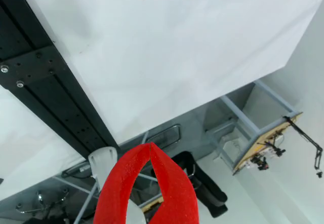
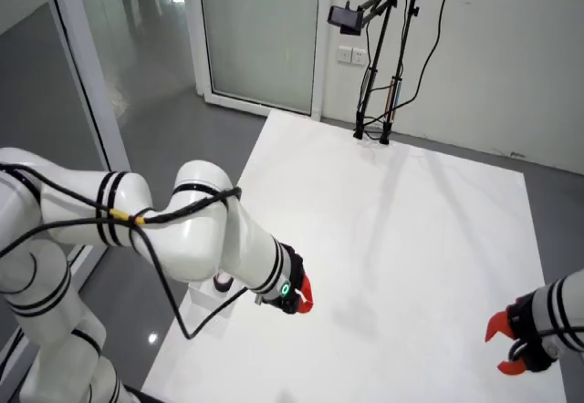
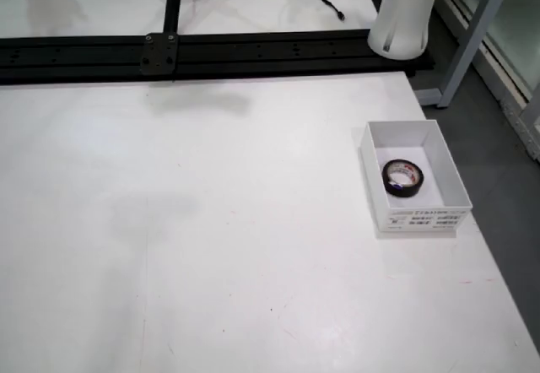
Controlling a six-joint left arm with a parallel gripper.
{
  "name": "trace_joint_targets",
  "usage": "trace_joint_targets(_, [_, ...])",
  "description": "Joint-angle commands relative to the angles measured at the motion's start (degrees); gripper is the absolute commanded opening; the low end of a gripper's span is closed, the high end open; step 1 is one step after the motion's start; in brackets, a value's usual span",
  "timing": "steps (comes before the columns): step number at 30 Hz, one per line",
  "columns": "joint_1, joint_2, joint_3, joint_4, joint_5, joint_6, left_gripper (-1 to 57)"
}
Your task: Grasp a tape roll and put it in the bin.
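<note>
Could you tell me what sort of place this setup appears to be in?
Probably a robotics lab: a white worktable, a camera on a stand, a black mounting rail, and a tape roll lying in a small white bin.

My gripper (image 1: 150,148) hung in the air — red fingertips (image 1: 136,163) pressed together, nothing between my jaws — with my white arm (image 2: 196,234) bent low behind them.

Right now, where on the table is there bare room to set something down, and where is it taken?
In the view from above, the white table shows bare from the black rail to the near edge and across to its left side. The only occupied patch is by the right edge: the white bin with the tape roll lying inside.
</note>
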Motion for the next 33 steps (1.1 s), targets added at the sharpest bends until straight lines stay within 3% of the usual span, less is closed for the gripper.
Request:
trace_joint_targets(1, [2.7, 0.5, -0.7, -3.8, 4.3, 4.8, -0.4])
trace_joint_targets(7, [5.5, 0.8, -0.7, -6.2, 7.3, 4.8, -0.5])
trace_joint_targets(33, [7.0, 0.8, -0.7, -6.0, 7.3, 4.8, -0.5])
